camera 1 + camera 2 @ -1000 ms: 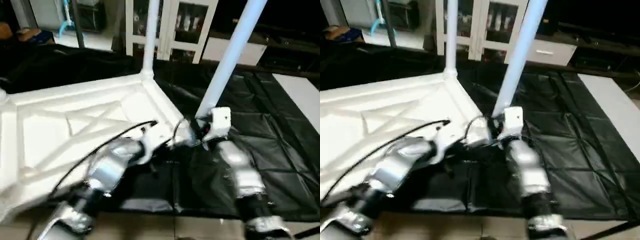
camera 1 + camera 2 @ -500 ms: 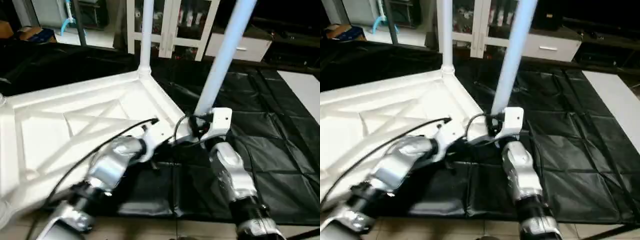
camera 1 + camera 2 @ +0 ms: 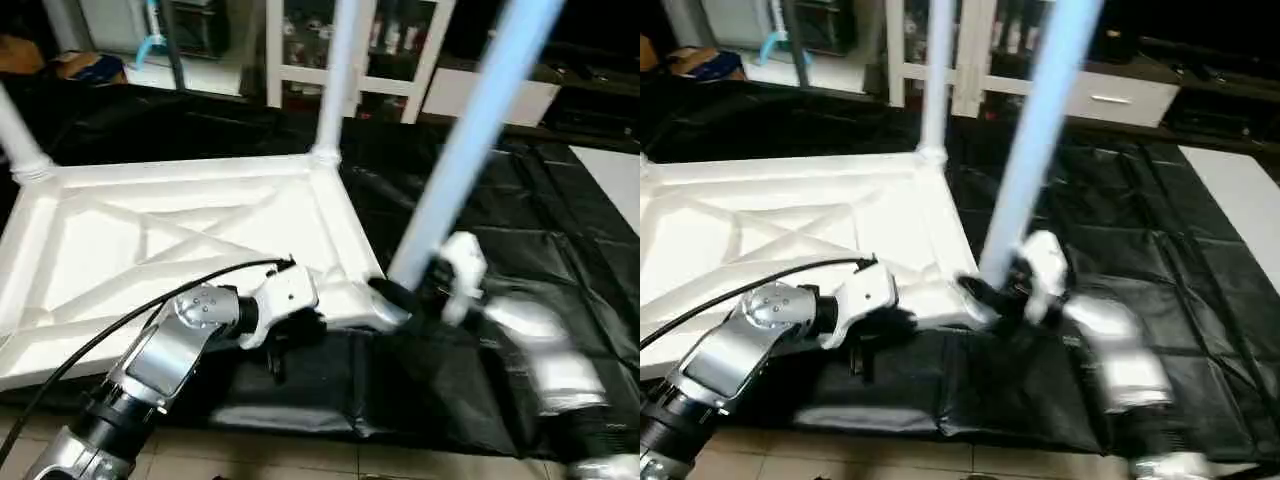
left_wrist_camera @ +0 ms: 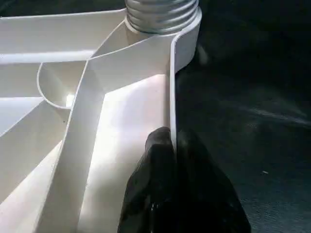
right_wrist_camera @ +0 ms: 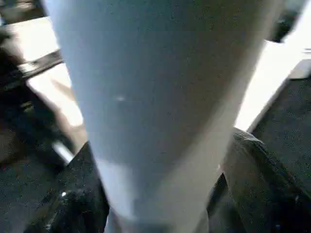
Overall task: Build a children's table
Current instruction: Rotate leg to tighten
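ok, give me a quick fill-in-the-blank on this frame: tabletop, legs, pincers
1. The tabletop lies with its ribbed underside facing ____.
2. The left pincer is shut on the tabletop's ____.
3. The fingers of the right pincer stand on either side of a white ____.
4. The work surface under it all is covered in ____ sheeting.

Missing words: up; rim; leg; black

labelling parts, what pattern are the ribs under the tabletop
White ribs crossing in an X on the tabletop; clearest in the left eye view.
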Motion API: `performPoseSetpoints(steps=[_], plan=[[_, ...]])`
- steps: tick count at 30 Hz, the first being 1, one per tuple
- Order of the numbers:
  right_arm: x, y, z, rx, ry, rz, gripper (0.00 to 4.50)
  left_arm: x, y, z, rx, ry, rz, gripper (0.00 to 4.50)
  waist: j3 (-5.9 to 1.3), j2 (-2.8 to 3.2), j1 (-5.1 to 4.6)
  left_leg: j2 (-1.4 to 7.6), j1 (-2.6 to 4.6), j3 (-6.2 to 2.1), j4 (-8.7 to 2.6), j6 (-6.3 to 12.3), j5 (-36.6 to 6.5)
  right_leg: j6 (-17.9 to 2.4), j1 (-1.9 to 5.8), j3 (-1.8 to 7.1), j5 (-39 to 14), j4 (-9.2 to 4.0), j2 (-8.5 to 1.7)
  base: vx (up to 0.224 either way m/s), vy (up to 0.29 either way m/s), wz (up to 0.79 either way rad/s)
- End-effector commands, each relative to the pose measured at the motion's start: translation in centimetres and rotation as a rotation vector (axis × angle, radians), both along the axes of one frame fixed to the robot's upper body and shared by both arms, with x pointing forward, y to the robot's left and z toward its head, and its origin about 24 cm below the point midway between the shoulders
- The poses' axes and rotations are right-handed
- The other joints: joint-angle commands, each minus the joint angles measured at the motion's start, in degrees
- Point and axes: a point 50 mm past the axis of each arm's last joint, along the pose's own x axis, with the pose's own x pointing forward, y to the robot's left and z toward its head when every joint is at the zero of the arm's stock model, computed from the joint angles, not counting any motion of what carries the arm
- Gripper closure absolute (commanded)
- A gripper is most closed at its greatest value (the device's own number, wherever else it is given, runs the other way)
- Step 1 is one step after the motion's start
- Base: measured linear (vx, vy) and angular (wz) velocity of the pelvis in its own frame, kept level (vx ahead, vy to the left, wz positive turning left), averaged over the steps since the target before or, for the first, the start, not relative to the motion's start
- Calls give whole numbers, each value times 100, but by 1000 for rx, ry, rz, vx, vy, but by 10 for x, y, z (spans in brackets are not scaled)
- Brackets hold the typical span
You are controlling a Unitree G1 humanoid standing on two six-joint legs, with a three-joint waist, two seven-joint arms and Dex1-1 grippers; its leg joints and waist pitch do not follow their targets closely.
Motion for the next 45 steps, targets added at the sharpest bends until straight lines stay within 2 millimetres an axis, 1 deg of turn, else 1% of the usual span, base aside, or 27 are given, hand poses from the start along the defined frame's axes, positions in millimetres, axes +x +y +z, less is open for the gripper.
performPoseSetpoints(steps=[1, 4, 5, 6, 8, 9, 11, 15, 20, 23, 25, 26, 28, 29, 30, 32, 33, 34, 35, 36, 37, 38, 39, 40, 41, 43, 45], plan=[[-1, -9, 8, -8, -15, 36, 128, -11, -2, -13, -5, 80, -57, 450, -256, -2, 2, 326, 61, -128, -434, 309, -1317, -1203, 210, 204, -1463, -444, -378, 0, 0, 0], [-4, -14, 9, -35, -9, 85, 128, -12, -1, -13, -3, 81, -63, 450, -256, -14, 7, 321, 56, -139, -427, 304, -1329, -1141, 207, 201, -1671, -458, -386, 0, 0, 0], [-4, -14, 9, -35, -9, 85, 128, -12, -1, -13, -3, 81, -63, 450, -259, -15, 9, 324, 58, -141, -427, 301, -1307, -1133, 205, 199, -1678, -459, -387, 0, 0, 0], [-5, -19, 13, -45, 16, 143, 128, -12, 1, -12, -2, 81, -72, 450, -273, -13, 13, 325, 61, -144, -417, 336, -1265, -1157, 216, 194, -1593, -448, -378, 0, 0, 0], [-4, -21, 13, -47, 39, 177, 154, -13, 1, -12, -2, 84, -82, 450, -269, -7, 14, 329, 55, -142, -418, 366, -1227, -1192, 211, 191, -1531, -440, -381, 0, 0, 0], [-4, -21, 13, -47, 39, 177, 154, -13, 1, -12, -2, 84, -82, 450, -273, -10, 2, 324, 55, -141, -413, 375, -1231, -1216, 207, 187, -1518, -435, -371, 0, 0, 0], [-3, -21, 11, -44, 60, 199, 181, -14, 1, -11, -4, 85, -89, 450, -280, -14, -1, 325, 53, -141, -405, 383, -1179, -1260, 211, 185, -1478, -431, -382, 0, 0, 0], [-3, -16, 8, -24, 85, 227, 209, -15, 0, -11, -7, 93, -99, 450, -292, -21, 13, 326, 56, -136, -394, 410, -1036, -1304, 220, 183, -1318, -408, -380, 0, 0, 0], [-5, -15, 4, -14, 103, 212, 245, -16, -1, -11, -5, 97, -102, 450, -299, -29, 22, 323, 58, -126, -382, 456, -921, -1370, 230, 181, -1141, -389, -382, 0, 0, 0], [-3, -17, 1, 10, 105, 152, 254, -16, 0, -12, 2, 102, -93, 450, -285, -21, 15, 325, 65, -131, -392, 397, -1065, -1331, 215, 180, -1393, -416, -384, 0, 0, 0], [2, -19, -8, 8, 118, 11, 255, -14, -2, -13, 4, 101, -61, 450, -285, -20, -2, 324, 63, -132, -399, 313, -1154, -1284, 204, 185, -1544, -423, -380, 0, 0, 0], [4, -20, -16, -12, 130, -78, 256, -11, -5, -13, 4, 98, -38, 450, -273, -11, -24, 314, 51, -147, -418, 228, -1283, -1213, 196, 180, -1776, -444, -379, 0, 0, 0], [7, -17, -26, -18, 158, -210, 256, -6, -9, -13, 8, 82, 3, 450, -272, -15, -59, 317, 62, -177, -442, 61, -1507, -1061, 187, 171, -2151, -474, -382, 0, 0, 0], [7, -16, -30, -14, 173, -257, 257, -4, -10, -13, 10, 75, 15, 450, -269, -8, -95, 310, 62, -188, -457, -39, -1615, -992, 166, 170, -2260, -482, -369, 0, 0, 0], [9, -15, -33, -19, 183, -320, 257, -1, -12, -12, 12, 62, 38, 450, -269, -7, -109, 308, 62, -199, -463, -77, -1686, -958, 164, 167, -2328, -490, -371, 0, 0, 0], [14, -12, -45, -71, 199, -581, 257, 10, -22, -9, 15, 15, 126, 450, -264, -8, -175, 295, 71, -221, -473, -215, -1963, -830, 121, 166, -2574, -529, -368, 0, 0, 0], [14, -12, -45, -71, 199, -581, 258, 10, -22, -9, 15, 15, 126, 450, -251, 1, -185, 294, 72, -229, -479, -277, -2034, -779, 99, 162, -2690, -535, -366, 0, 0, 0], [15, -11, -51, -112, 207, -723, 258, 16, -27, -7, 8, -8, 183, 450, -276, 25, -202, 289, 75, -258, -482, -332, -2144, -700, 118, 154, -2816, -540, -380, 0, 0, 0], [15, -11, -51, -112, 207, -723, 259, 16, -27, -7, 8, -8, 183, 450, -280, 11, -219, 277, 85, -259, -484, -369, -2233, -640, 89, 143, -2823, -561, -364, 0, 0, 0], [18, -10, -51, -161, 163, -842, 259, 20, -32, -6, -1, -21, 218, 450, -284, 31, -223, 281, 88, -268, -487, -385, -2274, -619, 89, 143, -2801, -557, -362, 0, 0, 0], [22, 9, -50, -185, 103, -962, 259, 27, -43, -4, -21, -57, 265, 450, -275, 65, -229, 269, 109, -254, -482, -419, -2361, -594, 37, 152, -2797, -595, -357, 0, 0, 0], [25, 28, -49, -175, 81, -992, 260, 30, -50, -2, -33, -76, 289, 450, -292, 46, -253, 254, 102, -260, -485, -459, -2374, -581, 32, 144, -2767, -595, -358, 0, 0, 0], [26, 40, -50, -146, 105, -965, 260, 31, -52, -2, -37, -82, 291, 450, -302, 34, -268, 247, 89, -276, -487, -472, -2388, -570, 55, 133, -2756, -582, -359, 0, 0, 0], [28, 47, -49, -141, 100, -937, 260, 31, -53, -2, -35, -84, 289, 450, -304, 19, -291, 236, 62, -293, -503, -419, -2448, -524, 103, 112, -2734, -575, -352, 0, 0, 0], [31, 53, -44, -103, 74, -914, 260, 31, -54, -2, -35, -84, 285, 450, -302, 91, -301, 250, 92, -284, -495, -352, -2544, -550, 66, 124, -2578, -592, -358, 0, 0, 0], [34, 63, -30, -6, 24, -790, 260, 31, -52, -2, -33, -86, 282, 450, -301, 83, -318, 245, 76, -260, -483, -244, -2517, -617, 77, 144, -2359, -594, -350, 0, 0, 0], [32, 65, -24, 14, -3, -713, 260, 31, -49, -3, -26, -88, 281, 450, -304, 72, -299, 257, 52, -238, -482, -134, -2326, -702, 108, 167, -2066, -571, -352, 0, 0, 0]])
